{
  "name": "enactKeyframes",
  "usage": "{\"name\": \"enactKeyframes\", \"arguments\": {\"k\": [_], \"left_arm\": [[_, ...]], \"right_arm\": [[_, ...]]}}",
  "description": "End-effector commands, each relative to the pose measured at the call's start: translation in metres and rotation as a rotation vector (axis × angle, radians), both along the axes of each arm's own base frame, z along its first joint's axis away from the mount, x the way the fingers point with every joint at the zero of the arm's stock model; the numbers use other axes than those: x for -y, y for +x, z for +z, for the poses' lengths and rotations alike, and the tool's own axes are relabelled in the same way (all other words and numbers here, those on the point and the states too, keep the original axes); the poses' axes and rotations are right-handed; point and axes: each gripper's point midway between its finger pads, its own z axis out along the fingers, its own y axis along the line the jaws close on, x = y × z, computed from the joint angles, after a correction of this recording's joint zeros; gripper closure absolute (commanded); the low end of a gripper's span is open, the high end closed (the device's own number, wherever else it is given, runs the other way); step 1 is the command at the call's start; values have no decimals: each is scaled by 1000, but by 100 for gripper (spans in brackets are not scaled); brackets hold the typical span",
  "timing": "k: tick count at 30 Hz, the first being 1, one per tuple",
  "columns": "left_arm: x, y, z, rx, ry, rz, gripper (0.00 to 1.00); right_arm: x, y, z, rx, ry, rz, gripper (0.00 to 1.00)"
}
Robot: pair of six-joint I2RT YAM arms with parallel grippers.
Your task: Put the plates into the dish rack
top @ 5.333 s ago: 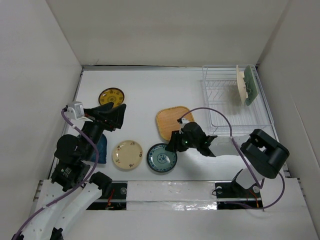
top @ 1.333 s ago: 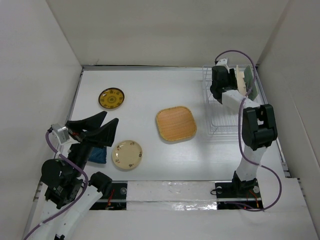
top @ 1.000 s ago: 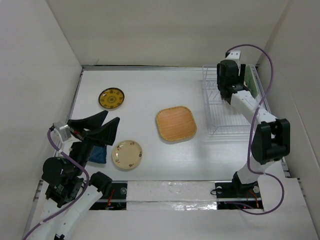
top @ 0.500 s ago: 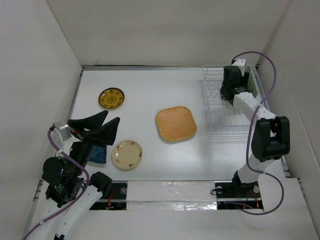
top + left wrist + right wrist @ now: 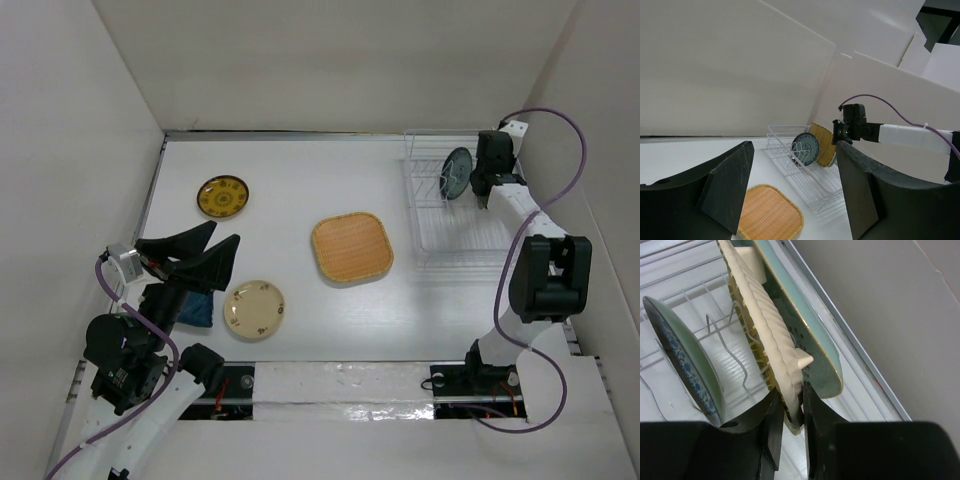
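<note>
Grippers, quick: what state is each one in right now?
Left gripper: open, holding nothing.
Right gripper: nearly closed, fingers astride the woven plate rim; whether it grips cannot be told.

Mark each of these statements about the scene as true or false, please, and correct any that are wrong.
1. The teal plate stands upright in the rack. True.
2. The yellow plate is in the rack. False: it lies flat on the table, at the far left.
3. The left gripper is open and holds nothing. True.
4. No tan plate lies on the table. False: a tan plate lies flat on it, just left of the rack.
5. The cream plate lies flat on the table near the left gripper. True.
</note>
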Motion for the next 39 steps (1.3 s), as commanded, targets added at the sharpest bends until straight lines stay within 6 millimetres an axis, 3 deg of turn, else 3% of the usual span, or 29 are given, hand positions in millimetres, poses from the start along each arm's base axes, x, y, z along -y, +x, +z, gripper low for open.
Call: {"name": "enactKeyframes", "arguments": {"k": [1, 5, 7, 12, 13, 17, 23, 26, 27, 28, 30, 31, 32, 34, 35, 36, 37, 38, 39], "left_arm": [[2, -1, 9, 32, -19, -12, 37], [2, 0, 8, 29, -19, -13, 37], [3, 0, 8, 28, -16, -13, 37], [4, 1, 7, 24, -17, -18, 37], [4, 1, 7, 23, -16, -18, 37], [5, 2, 6, 19, -12, -19, 37], [5, 4, 5, 13, -9, -15, 37], [6, 6, 3, 6, -3, -10, 37], [5, 7, 2, 6, -1, -7, 39], [5, 8, 2, 5, 1, -3, 41], [5, 9, 0, 4, 8, 6, 51], [3, 11, -1, 1, 10, 17, 55], [3, 13, -4, -4, 13, 23, 66], [3, 16, -6, -8, 25, 38, 77], [3, 17, -7, -11, 34, 40, 87], [1, 20, -8, -18, 32, 58, 93], [-1, 24, -10, -25, 39, 78, 97], [-3, 26, -12, -30, 40, 94, 100], [-4, 29, -14, -35, 45, 106, 100]], "right_arm": [[2, 11, 33, 190, 135, 2, 94], [5, 9, 28, 232, 256, 39, 98], [11, 4, 25, 228, 256, 22, 91], [15, -5, 22, 227, 239, -2, 51], [16, -6, 25, 232, 234, -5, 49], [7, -10, 48, 264, 188, -9, 36], [-27, -22, 98, 361, 157, 54, 29], [-80, -27, 116, 411, 203, 214, 35], [-111, -26, 113, 415, 248, 339, 56], [-156, -32, 124, 446, 291, 468, 69], [-217, -42, 120, 431, 354, 658, 98], [-267, -54, 108, 385, 391, 772, 100], [-294, -62, 100, 356, 408, 842, 100], [-349, -79, 85, 291, 468, 985, 100], [-389, -95, 62, 222, 498, 1075, 100], [-416, -108, 53, 185, 544, 1167, 100], [-437, -118, 43, 141, 584, 1218, 98], [-466, -133, 19, 66, 606, 1274, 93], [-486, -148, 11, 21, 645, 1352, 77]]}}
